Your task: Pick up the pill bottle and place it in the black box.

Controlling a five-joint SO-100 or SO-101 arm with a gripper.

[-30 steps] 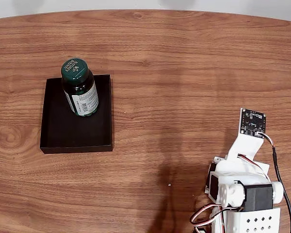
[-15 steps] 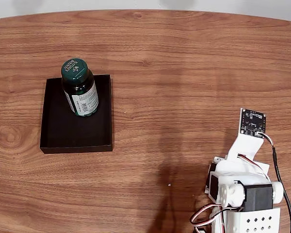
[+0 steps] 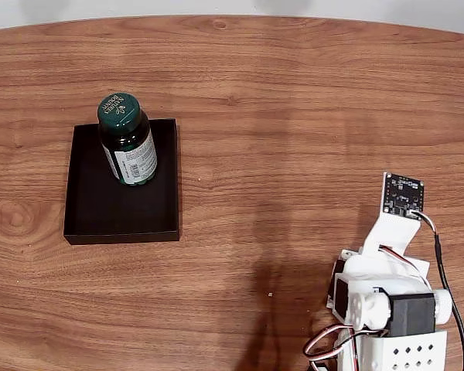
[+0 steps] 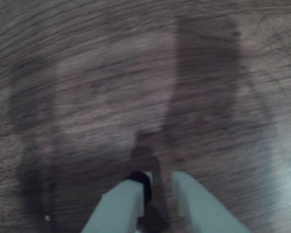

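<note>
The pill bottle point(image 3: 128, 151), dark green with a pale-printed cap and a white label, stands upright inside the black box point(image 3: 100, 212), in its far half near the right wall in the fixed view. The arm point(image 3: 387, 301) is folded at the lower right of the table, far from the box. In the wrist view my gripper point(image 4: 160, 180) points down at bare wood, its two white fingers point(image 4: 131, 199) close together with nothing between them.
The wooden table point(image 3: 294, 116) stretches wide between the box and the arm. A small circuit board point(image 3: 403, 193) sticks up from the arm, with wires point(image 3: 445, 270) running down its right side. A tiny pale speck point(image 3: 270, 294) lies near the arm's base.
</note>
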